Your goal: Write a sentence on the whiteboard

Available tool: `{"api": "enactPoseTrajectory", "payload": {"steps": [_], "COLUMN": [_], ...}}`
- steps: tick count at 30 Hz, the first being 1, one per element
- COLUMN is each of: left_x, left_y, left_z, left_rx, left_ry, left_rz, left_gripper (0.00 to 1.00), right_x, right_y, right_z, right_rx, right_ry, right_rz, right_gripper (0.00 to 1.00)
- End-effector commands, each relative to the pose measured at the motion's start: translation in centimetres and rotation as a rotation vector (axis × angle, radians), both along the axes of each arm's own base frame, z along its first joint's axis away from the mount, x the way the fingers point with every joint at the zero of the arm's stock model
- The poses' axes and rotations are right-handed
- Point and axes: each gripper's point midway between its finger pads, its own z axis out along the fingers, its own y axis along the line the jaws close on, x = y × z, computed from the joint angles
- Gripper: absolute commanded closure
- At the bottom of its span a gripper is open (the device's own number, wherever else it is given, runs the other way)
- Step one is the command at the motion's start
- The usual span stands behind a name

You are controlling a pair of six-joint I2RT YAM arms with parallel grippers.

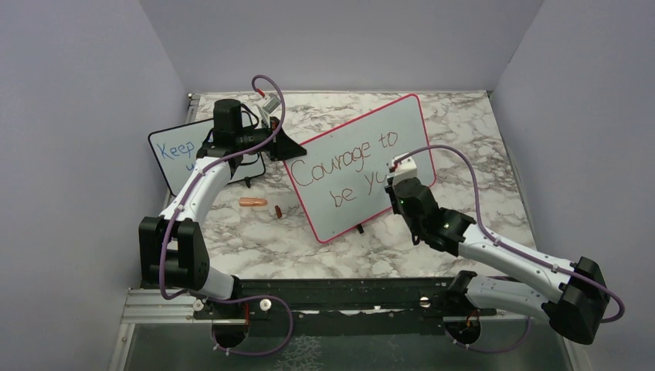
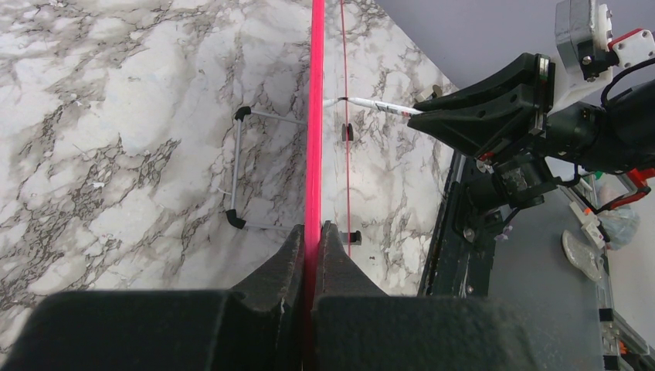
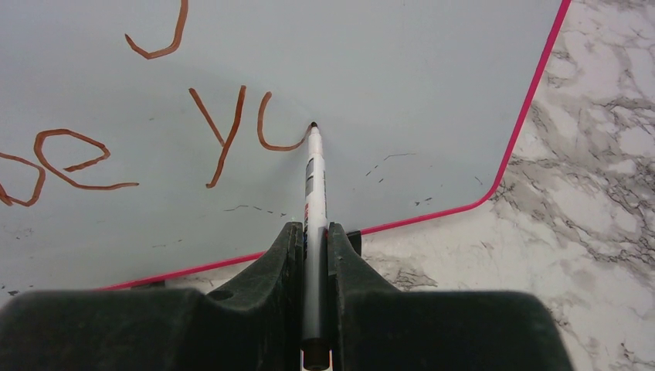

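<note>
Right tool (image 3: 313, 232) squeezes white marker pen (image 3: 312, 182), tip touching big red-framed whiteboard (image 3: 425, 85) after red-brown words (image 3: 225, 141). Left tool (image 2: 312, 236) pinches board's red edge.

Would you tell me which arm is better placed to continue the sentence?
Right. The right gripper is shut on the marker, tip at the end of the sentence on the whiteboard. The left gripper is clamping the whiteboard's frame.

Whiteboard (image 1: 363, 166) mid-table (image 1: 463, 154); smaller board (image 1: 174, 154) left of it; small cylinder (image 1: 252, 202) on table before smaller board.
</note>
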Motion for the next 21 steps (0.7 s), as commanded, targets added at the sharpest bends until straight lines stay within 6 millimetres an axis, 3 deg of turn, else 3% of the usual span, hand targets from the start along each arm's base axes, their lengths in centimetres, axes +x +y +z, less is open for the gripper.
{"api": "enactPoseTrajectory", "payload": {"steps": [1,21], "left_x": [0.8,0.8], "left_y": [0.8,0.8], "left_z": [-4.2,-4.1], "left_rx": [0.092,0.091], "left_ry": [0.067,0.066], "left_rz": [0.056,0.056], "left_gripper": [1.00,1.00], "right_x": [1.3,1.5], "right_y": [0.4,2.2], "right_z": [2.2,3.4], "right_rx": [0.030,0.062], "right_ry": [-0.062,-0.069], "right_rz": [-0.019,0.061], "right_gripper": [0.99,0.99]}}
